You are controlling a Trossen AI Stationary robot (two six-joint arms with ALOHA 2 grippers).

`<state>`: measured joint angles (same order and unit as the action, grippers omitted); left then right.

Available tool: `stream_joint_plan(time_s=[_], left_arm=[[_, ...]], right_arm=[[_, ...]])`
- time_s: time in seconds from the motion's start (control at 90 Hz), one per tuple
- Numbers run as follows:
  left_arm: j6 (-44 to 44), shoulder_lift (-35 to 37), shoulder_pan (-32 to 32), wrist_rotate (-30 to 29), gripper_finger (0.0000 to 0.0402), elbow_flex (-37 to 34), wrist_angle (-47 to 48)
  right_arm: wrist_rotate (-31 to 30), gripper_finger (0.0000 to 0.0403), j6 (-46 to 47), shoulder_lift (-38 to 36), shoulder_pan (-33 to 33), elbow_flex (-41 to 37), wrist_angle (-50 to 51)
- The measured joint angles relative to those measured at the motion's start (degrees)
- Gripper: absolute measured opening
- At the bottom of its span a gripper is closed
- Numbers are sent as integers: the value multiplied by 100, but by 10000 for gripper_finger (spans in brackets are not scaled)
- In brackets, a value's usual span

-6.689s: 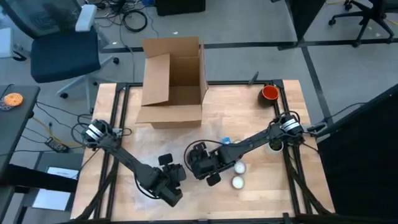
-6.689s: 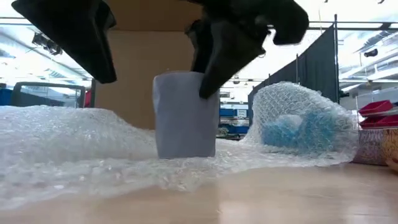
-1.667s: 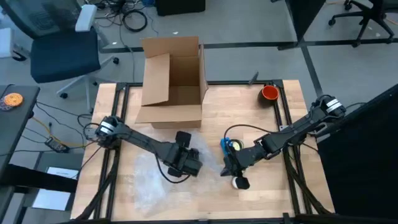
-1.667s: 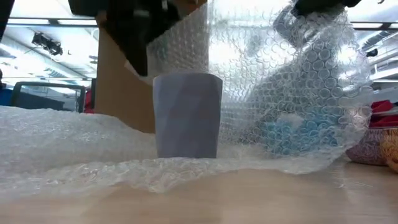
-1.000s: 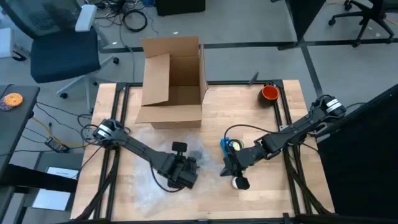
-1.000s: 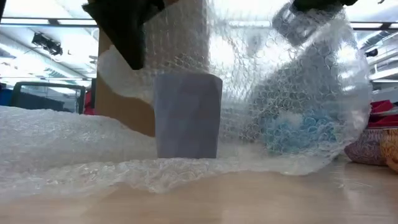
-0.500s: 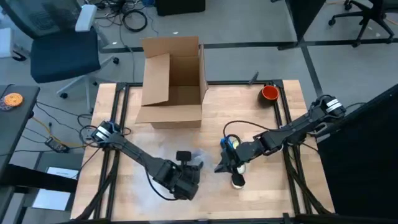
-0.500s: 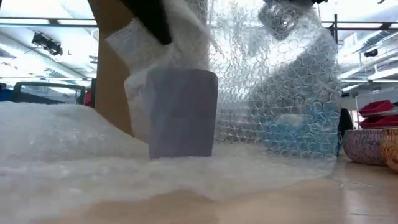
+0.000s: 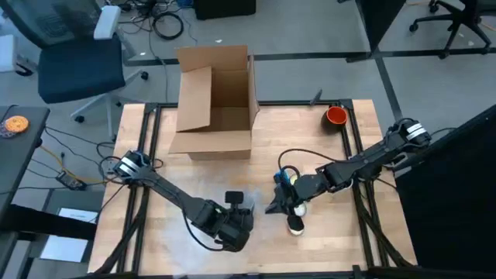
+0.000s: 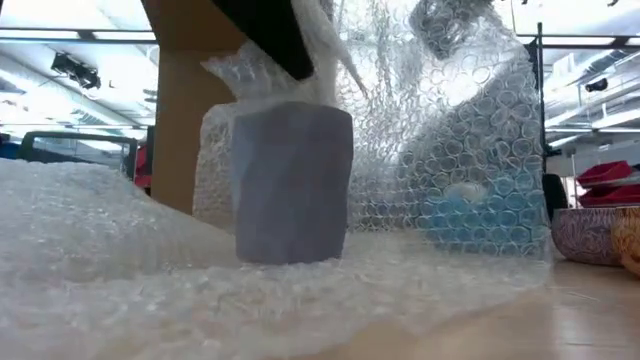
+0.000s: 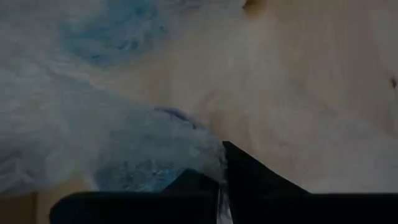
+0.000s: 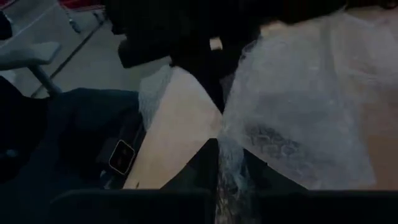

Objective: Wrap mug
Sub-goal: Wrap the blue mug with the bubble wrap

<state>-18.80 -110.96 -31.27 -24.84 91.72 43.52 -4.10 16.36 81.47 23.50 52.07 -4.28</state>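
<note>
A pale lavender mug (image 10: 291, 184) stands upright on a sheet of bubble wrap (image 10: 120, 260) near the table's front; in the high view my left gripper (image 9: 243, 215) hides it. That gripper (image 10: 268, 32) hangs just above the mug, shut on a flap of the wrap draped over the mug's top and side. To the right of the mug, my right gripper (image 9: 271, 208) is shut on the same sheet and holds it up like a curtain (image 10: 440, 120). My left gripper pinches a bunched edge of the bubble wrap (image 11: 219, 182) between its two fingers, coming from above. The flap hangs down from the fingers onto the mug's top and side. How many layers it has, I cannot tell. My right gripper pinches a gathered part of the bubble wrap (image 12: 219, 163) between its two fingers. The sheet hangs below it as a raised wall to the right of and behind the mug, and its lower part lies on the table.
An open cardboard box (image 9: 215, 101) stands at the table's far middle, an orange cup (image 9: 335, 116) at the far right. A blue thing in bubble wrap (image 10: 470, 215) and a white round thing (image 9: 296, 225) lie near my right gripper.
My left gripper has gone toward the table's near edge and down, drawing the wrap flap over the mug's top and side. The mug has slid a little along the table. My right gripper has shifted slightly toward the mug, keeping the sheet raised.
</note>
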Motion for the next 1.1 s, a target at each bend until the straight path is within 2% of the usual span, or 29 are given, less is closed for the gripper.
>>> stream_joint_plan(time_s=[0.133, 0.278, 0.578, 0.833, 0.956, 1.1], left_arm=[[169, 0, 0, 11, 0, -170, -283], [237, 0, 2, 96, 9, -190, -351], [188, 0, -2, 198, 73, -190, -349], [165, 0, -2, 220, 115, -190, -346], [163, 0, -2, 280, 117, -190, -346], [163, 0, -3, 334, 117, -190, -350]], right_arm=[[-354, 10, -36, 0, -2, 0, -89], [-394, 30, -301, 0, -10, 0, -491], [-407, 83, -459, 0, -148, 0, -887], [-405, 98, -537, -2, -196, 1, -750], [-400, 103, -769, -192, -192, 230, 60], [-428, 110, -524, -612, -120, 943, 1970]])
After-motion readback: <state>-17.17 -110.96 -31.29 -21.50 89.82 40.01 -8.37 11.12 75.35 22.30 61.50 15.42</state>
